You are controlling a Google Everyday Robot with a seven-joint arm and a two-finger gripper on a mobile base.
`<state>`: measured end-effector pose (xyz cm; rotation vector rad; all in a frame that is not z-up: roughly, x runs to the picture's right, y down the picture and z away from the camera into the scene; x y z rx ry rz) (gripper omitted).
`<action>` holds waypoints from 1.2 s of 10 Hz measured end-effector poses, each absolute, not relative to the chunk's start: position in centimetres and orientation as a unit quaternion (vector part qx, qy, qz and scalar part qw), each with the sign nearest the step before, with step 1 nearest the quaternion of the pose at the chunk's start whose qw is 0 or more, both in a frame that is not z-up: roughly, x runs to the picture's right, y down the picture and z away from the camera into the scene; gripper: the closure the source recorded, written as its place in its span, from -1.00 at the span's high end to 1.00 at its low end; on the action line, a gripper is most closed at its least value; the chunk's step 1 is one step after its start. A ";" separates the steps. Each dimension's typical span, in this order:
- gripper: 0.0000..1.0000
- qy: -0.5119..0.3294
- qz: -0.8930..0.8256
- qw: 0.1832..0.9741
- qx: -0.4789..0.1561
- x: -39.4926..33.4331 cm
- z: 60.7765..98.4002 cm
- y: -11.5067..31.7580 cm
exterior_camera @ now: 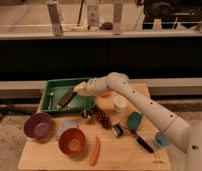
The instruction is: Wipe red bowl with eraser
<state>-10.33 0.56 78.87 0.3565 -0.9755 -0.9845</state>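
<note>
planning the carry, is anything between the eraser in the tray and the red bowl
The hand is over the green tray, at the eraser. Between it and the red bowl are the tray's front wall and a pale dish; lifting should clear both.

— Carried on what?
— On a pale wooden table (44, 161).
— At the back left?
— A green tray (46, 96), flat on the wood, with the gripper (80, 88) above its right end.
— Along the front left?
— A purple bowl (38, 125), a small pale dish (67, 126) just beside it, then the red bowl (72, 141) and an orange oblong piece (95, 150).
— Toward the middle and right?
— A dark cluster (100, 119), a white cup (121, 105), a teal block (135, 120), a black-handled tool (140, 142) and a blue cup (161, 140).
</note>
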 end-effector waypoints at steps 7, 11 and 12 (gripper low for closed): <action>-1.00 -0.406 -0.639 0.636 0.151 -12.7 71.7 8.4; -1.00 -0.343 -0.689 0.624 0.134 -10.7 70.8 9.7; -1.00 -0.326 -0.696 0.627 0.129 -10.6 70.8 10.0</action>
